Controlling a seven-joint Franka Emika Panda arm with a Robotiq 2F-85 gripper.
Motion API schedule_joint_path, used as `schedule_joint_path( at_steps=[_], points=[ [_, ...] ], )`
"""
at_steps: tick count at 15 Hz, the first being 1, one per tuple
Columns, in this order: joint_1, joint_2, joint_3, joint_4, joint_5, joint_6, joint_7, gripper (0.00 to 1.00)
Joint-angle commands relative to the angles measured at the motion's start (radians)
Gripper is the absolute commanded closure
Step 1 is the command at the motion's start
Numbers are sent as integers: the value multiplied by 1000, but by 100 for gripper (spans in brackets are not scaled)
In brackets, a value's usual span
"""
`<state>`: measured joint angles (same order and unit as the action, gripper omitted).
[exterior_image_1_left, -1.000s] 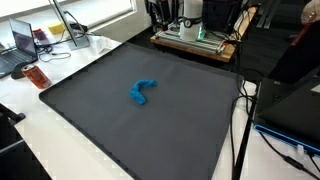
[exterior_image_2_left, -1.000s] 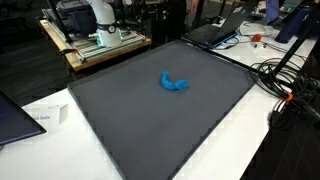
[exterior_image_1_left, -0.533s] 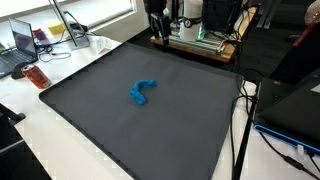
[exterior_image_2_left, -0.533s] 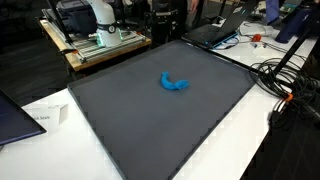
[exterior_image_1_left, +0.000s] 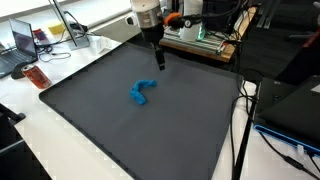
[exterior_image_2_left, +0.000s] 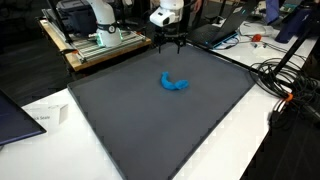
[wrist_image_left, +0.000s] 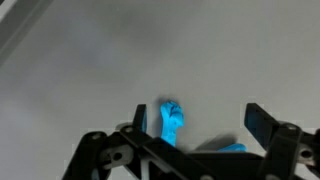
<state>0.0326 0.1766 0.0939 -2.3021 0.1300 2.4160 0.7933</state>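
The fingers (exterior_image_1_left: 158, 63) hang from the arm (exterior_image_1_left: 147, 12) over the far part of the dark mat (exterior_image_1_left: 110, 130) that covers the desk (exterior_image_1_left: 40, 125). They stand wide apart and hold nothing. In the wrist view the two fingers (wrist_image_left: 140, 120) frame the lower part of the picture, with grey mat (wrist_image_left: 120, 50) between and beyond them.

The blue object (exterior_image_1_left: 142, 93) – small and curved, lying flat – rests near the middle of the mat. In both exterior views it is clear of the fingers, a little nearer the camera than they are, and nothing touches it. The wrist view shows the blue object (wrist_image_left: 173, 118) low between the fingers, closer to the one at the left of that picture; part of it runs behind the gripper body at the bottom edge.

In an exterior view the fingers (exterior_image_2_left: 160, 45) show below the white wrist (exterior_image_2_left: 165, 15), above the mat's (exterior_image_2_left: 130, 120) far edge, with the blue object (exterior_image_2_left: 174, 83) in front of them.

Around the mat – a laptop (exterior_image_1_left: 22, 40) and a reddish item (exterior_image_1_left: 37, 77) on the desk at one side, a paper sheet (exterior_image_2_left: 45, 115) at a corner, and cables (exterior_image_2_left: 285, 80) along another edge.
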Motion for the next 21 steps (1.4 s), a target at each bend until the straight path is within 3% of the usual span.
schedule_joint_path(
  at_steps=[1, 14, 16, 19, 21],
  points=[
    [35, 115, -30, 64, 38, 59, 47, 0],
    [38, 299, -97, 123, 83, 151, 67, 0],
    [39, 316, -103, 134, 86, 156, 69, 8],
    [36, 329, -105, 145, 98, 147, 68, 36],
    [33, 335, -103, 151, 104, 136, 62, 48]
  ],
)
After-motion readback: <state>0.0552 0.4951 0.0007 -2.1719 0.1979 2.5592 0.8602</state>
